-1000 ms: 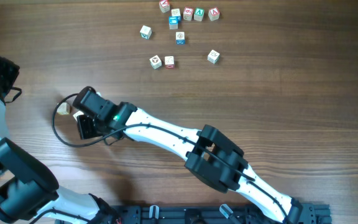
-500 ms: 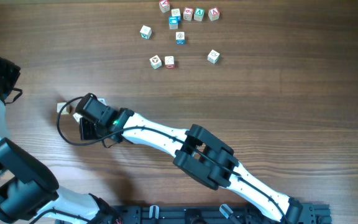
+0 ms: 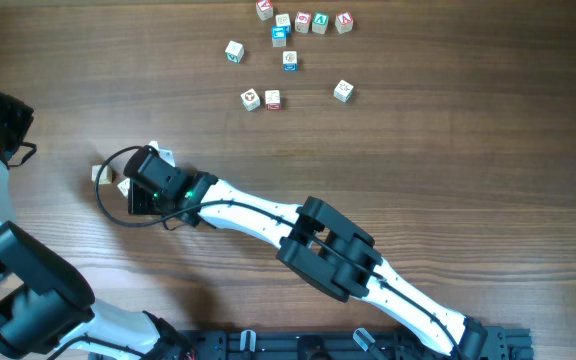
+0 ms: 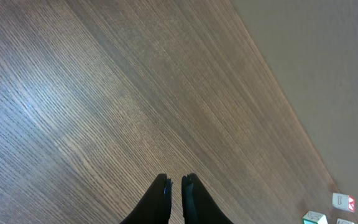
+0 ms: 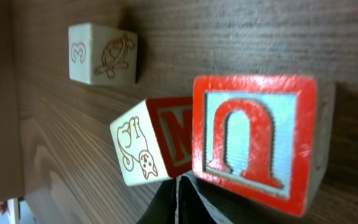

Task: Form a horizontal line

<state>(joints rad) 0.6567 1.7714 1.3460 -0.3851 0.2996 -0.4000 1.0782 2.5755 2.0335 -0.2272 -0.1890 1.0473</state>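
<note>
Cubes for the horizontal line (image 5: 160, 143) sit at the bench's (image 3: 418, 140) left side under the right gripper (image 5: 178, 186), whose jaws are clenched on nothing: red U cube (image 5: 253, 140) touching a skewed middle cube (image 5: 135, 155) (turtle cube (image 5: 101, 53) apart). Left gripper (image 4: 176, 183) hovers, jaws nearly closed, holding nothing.

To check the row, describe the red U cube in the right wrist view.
The U cube is a pale wooden block on the table. The face towards the camera has a red frame and a raised red U on light blue, upside down in this view. Its left edge meets a tilted cube that has a red letter face. The shut right hand sits just below both.
</note>
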